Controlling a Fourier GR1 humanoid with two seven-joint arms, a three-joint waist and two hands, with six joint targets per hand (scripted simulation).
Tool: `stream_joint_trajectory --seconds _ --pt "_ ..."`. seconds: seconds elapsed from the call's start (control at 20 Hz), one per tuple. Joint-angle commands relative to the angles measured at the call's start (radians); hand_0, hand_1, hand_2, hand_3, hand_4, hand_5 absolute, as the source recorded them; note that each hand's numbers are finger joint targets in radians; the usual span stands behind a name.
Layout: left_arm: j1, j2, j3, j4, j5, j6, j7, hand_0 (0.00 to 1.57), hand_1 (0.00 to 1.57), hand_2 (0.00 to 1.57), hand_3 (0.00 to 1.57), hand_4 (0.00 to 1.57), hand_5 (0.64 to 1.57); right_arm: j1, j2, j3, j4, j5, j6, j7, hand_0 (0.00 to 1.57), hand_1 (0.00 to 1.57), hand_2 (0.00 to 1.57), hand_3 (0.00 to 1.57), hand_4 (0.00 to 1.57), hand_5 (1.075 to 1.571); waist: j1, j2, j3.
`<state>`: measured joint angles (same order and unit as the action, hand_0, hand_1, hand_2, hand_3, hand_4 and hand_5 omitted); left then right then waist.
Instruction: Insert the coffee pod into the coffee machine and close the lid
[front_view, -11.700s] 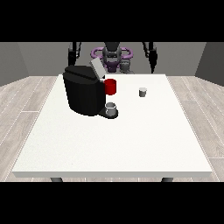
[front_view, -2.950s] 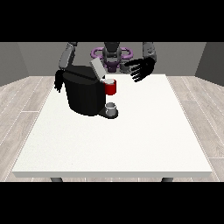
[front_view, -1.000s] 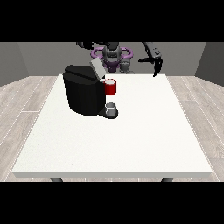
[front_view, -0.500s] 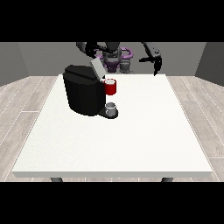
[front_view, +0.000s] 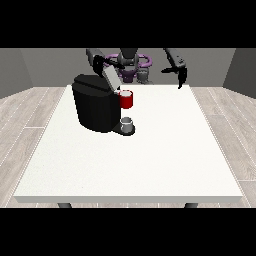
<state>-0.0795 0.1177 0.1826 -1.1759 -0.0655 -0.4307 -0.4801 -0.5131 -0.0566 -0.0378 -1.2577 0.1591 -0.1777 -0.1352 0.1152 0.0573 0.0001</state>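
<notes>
Since half a second ago, the arm at the view's left has moved down to the lid; the other has barely shifted. On the white table (front_view: 150, 160) I see the black coffee machine (front_view: 95, 107), heavy and rigid, its lid (front_view: 111, 77) tilted up; I'd press its top edge. I judge the pod sits in the red holder (front_view: 126, 99), its white top showing. Hand at the view's left (front_view: 107, 62) touches the lid; hand at the view's right (front_view: 181, 75) hangs empty. Finger positions: cannot tell.

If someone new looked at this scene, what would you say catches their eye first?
The black coffee machine at the white table's rear left stands out, its lid raised, a red part at its front and a small grey cup below. Behind it, the hand at the view's left hovers near the lid; the hand at the view's right hangs over the far edge.
</notes>
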Motion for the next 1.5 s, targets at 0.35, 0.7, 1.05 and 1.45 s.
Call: stream_joint_trajectory --seconds 0.35,0.7,1.05,1.45 --pt "-0.045 0.013 -0.011 -0.011 0.024 -0.001 0.042 0.00 0.00 0.00 0.00 0.38 1.571 -0.142 -0.082 -0.103 0.176 -0.046 0.036 -0.070 0.00 0.00 0.00 0.00 0.44 1.571 0.026 0.058 0.0000" --pt "-0.077 0.015 0.001 0.057 0.019 0.017 -0.051 0.00 0.00 0.00 0.00 0.35 1.571 -0.172 -0.016 -0.046 0.190 0.006 -0.034 -0.058 0.00 0.00 0.00 0.00 0.38 1.571 0.041 0.100 -0.0004" --pt "-0.113 0.028 0.006 0.061 0.066 -0.024 0.029 0.00 0.00 0.00 0.00 0.38 1.571 -0.198 0.001 -0.007 0.207 0.033 -0.024 -0.038 0.00 0.00 0.00 0.00 0.45 1.571 0.058 0.065 -0.0002" --pt "-0.127 0.042 0.003 0.135 0.051 -0.035 -0.003 0.00 0.00 0.00 0.00 0.37 1.571 -0.251 0.044 0.081 0.190 0.122 -0.097 0.056 0.00 0.00 0.00 0.00 0.37 1.571 0.070 0.067 -0.0009"
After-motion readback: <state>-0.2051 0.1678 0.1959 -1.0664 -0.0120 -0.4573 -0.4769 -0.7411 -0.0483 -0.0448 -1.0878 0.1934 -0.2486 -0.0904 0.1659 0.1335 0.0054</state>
